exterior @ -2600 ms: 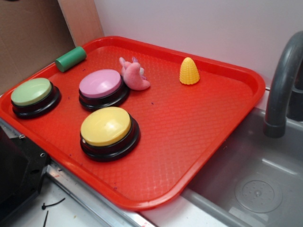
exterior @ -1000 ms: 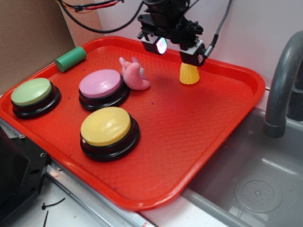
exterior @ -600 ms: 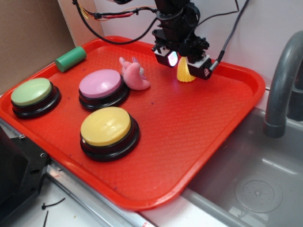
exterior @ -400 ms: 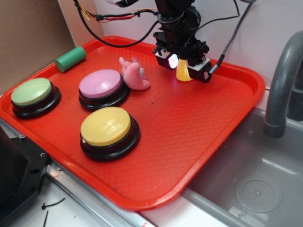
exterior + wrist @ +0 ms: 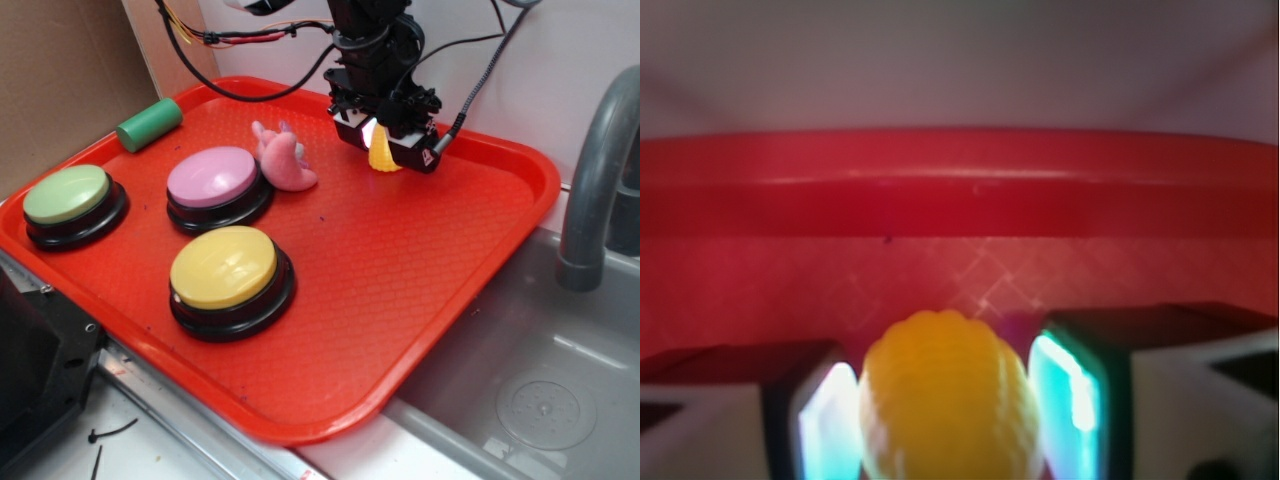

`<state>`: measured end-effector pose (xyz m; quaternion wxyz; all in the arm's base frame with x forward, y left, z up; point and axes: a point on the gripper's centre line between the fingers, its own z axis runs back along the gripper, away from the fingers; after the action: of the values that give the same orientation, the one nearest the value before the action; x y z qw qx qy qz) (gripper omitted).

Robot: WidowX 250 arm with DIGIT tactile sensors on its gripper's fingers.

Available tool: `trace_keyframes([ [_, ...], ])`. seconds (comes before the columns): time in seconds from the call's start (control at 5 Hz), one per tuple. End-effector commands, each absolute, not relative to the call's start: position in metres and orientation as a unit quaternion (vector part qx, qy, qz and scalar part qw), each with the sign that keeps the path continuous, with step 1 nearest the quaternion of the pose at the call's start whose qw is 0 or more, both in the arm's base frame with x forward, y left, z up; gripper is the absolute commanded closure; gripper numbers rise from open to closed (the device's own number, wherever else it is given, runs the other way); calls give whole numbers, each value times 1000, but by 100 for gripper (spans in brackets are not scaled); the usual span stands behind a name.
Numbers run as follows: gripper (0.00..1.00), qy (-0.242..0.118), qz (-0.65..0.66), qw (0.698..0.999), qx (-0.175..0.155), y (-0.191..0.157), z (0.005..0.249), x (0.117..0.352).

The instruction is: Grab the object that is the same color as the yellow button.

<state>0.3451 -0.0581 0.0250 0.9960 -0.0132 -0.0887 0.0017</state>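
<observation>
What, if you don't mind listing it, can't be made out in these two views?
- Exterior: the gripper covers most of the toy corn; only a yellow sliver shows.
- Wrist: the corn's base is cut off by the bottom edge.
- Wrist: pads flank the corn, but blur hides whether they touch it.

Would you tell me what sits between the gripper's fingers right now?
The yellow toy corn fills the gap between the gripper fingers, a pad close on each side. Its base and actual contact are hidden; behind it stands the red tray rim.
</observation>
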Motion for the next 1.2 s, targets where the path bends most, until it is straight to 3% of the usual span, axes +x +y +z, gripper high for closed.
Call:
trace_keyframes([
  [0.0, 100, -76, -12, 997, -25, -52, 84, 351],
  [0.2, 100, -35, 6, 999, -28, -51, 127, 337],
  [0.6, 99, -49, 57, 997, -35, -50, 191, 286],
  [0.8, 94, -58, 80, 994, -44, -46, 203, 258],
  [1.0, 96, -50, 66, 995, -46, -48, 200, 243],
])
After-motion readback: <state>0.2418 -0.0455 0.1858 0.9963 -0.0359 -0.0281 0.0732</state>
